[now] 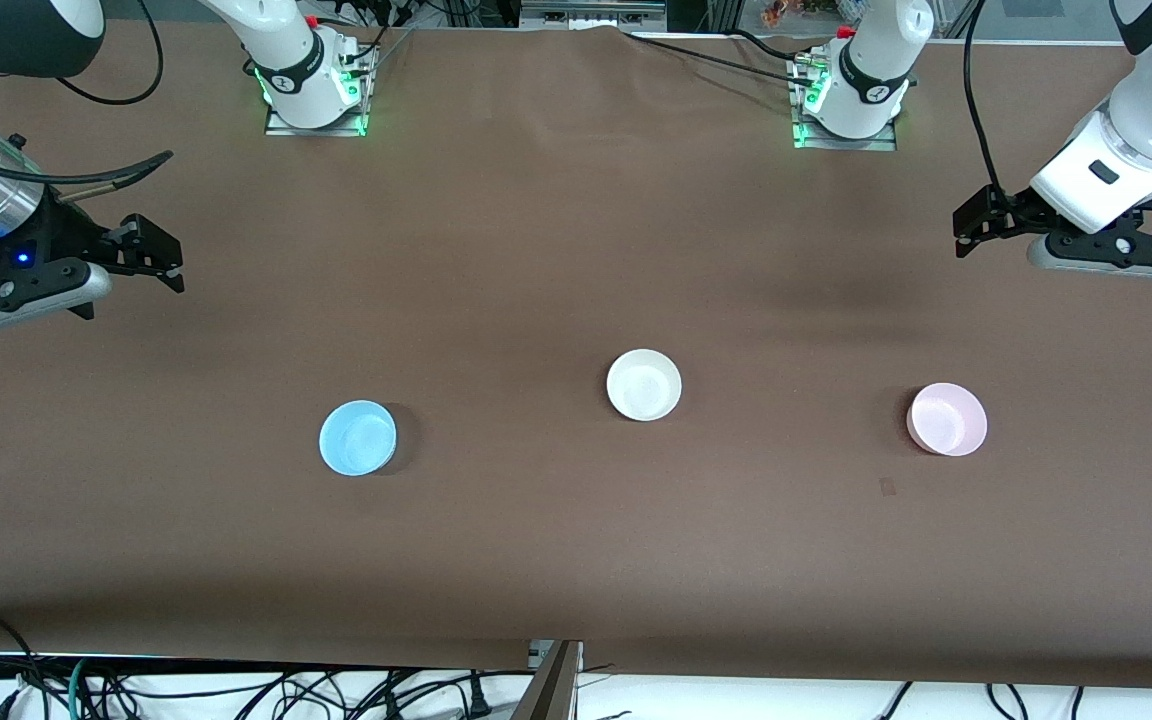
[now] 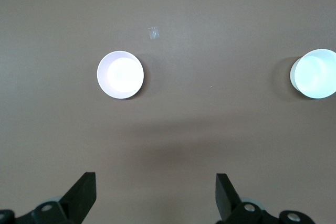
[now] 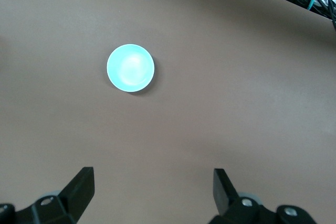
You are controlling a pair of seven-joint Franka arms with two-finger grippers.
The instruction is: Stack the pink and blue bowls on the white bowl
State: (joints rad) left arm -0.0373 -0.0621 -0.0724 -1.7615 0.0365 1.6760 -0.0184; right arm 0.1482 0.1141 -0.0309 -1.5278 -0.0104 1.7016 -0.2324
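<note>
You have all three bowls sitting upright and well apart on the brown tabletop (image 1: 556, 230), so nothing is stacked yet. The white bowl (image 1: 644, 385) sits near the middle; the blue bowl (image 1: 358, 437) lies toward the right arm's end and a little nearer the front camera, and the pink bowl (image 1: 947, 419) lies toward the left arm's end. Your left gripper (image 1: 971, 222) hangs high over bare tabletop at its own end, jaws spread wide and empty; your right gripper (image 1: 158, 256) hangs likewise over its end, jaws apart and holding nothing. Neither is over a bowl. These bowls look glossy and thin-rimmed, so a pinch on the rim will probably slip or tip the bowl if you close too shallow or off-centre. Coming down slightly off line could nudge a bowl along the smooth tabletop instead of catching it. The white bowl is loose too: lowering a coloured bowl onto it off-centre may push it aside or leave the stack tilted. If both arms head for the middle together, they risk colliding over the white bowl.
</note>
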